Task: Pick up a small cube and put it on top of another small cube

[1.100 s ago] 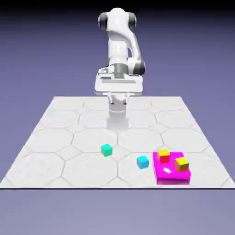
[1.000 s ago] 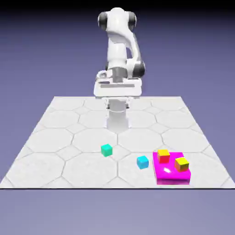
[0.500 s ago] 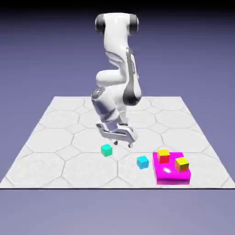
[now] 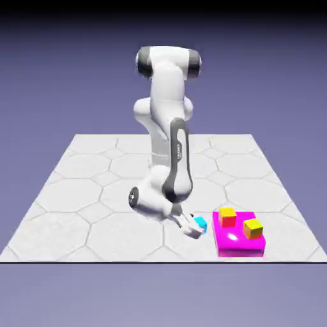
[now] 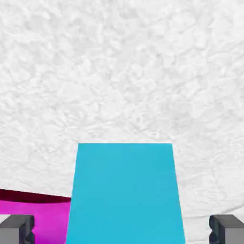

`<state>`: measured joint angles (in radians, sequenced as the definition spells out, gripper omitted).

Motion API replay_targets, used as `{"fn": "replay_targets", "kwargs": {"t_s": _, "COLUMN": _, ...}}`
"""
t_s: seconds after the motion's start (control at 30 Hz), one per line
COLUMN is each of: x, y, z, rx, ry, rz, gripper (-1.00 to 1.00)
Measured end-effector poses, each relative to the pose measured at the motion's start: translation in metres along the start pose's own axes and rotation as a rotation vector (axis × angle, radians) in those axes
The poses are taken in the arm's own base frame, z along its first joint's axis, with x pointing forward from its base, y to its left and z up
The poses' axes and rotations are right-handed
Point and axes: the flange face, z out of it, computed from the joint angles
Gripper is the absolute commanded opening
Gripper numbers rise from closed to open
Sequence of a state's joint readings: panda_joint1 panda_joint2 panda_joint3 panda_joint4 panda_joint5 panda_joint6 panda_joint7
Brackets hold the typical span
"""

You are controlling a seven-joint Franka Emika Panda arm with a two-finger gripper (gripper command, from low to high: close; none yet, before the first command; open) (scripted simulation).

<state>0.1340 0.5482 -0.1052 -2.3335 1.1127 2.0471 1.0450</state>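
The small sky-blue cube (image 4: 201,223) sits on the white table just left of a magenta block. My gripper (image 4: 194,228) is down at the table around it. In the hand view the cube (image 5: 125,190) fills the lower middle, between my two grey fingertips (image 5: 17,228) at the bottom corners. A gap shows on each side of the cube, so the gripper (image 5: 122,231) is open and not touching it. The red cube with a yellow top (image 4: 227,216) rests on the magenta block, to the exterior view's right of my gripper.
The magenta block (image 4: 239,244) also carries an orange cube with a yellow top (image 4: 253,227), nearer its front right. A strip of the magenta block (image 5: 33,209) shows at the hand view's lower left. My arm leans low over the table's middle.
The arm has come down from high above the table and moved to the exterior view's right, bringing the gripper around the sky-blue cube. The teal cube is now hidden behind the arm.
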Motion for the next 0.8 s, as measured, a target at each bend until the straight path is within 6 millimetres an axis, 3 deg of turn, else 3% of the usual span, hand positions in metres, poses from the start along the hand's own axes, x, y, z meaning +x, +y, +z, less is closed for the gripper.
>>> {"fn": "replay_targets", "kwargs": {"t_s": 0.03, "x": 0.000, "y": 0.000, "z": 0.000, "rx": 0.000, "ry": -0.001, "rz": 0.000, "gripper": -1.00}}
{"fn": "replay_targets", "kwargs": {"t_s": 0.13, "x": -0.011, "y": 0.011, "z": -0.060, "rx": 0.001, "ry": -0.002, "rz": 0.000, "gripper": -1.00}}
{"fn": "replay_targets", "kwargs": {"t_s": 0.2, "x": -0.055, "y": 0.007, "z": -0.099, "rx": 0.060, "ry": 0.011, "rz": -0.071, "gripper": -1.00}}
{"fn": "replay_targets", "kwargs": {"t_s": 0.47, "x": -0.145, "y": 0.012, "z": -0.060, "rx": -0.241, "ry": 0.314, "rz": -0.484, "gripper": -1.00}}
{"fn": "replay_targets", "kwargs": {"t_s": 0.8, "x": -0.242, "y": 0.038, "z": -0.023, "rx": -0.572, "ry": 0.721, "rz": -0.897, "gripper": -1.00}}
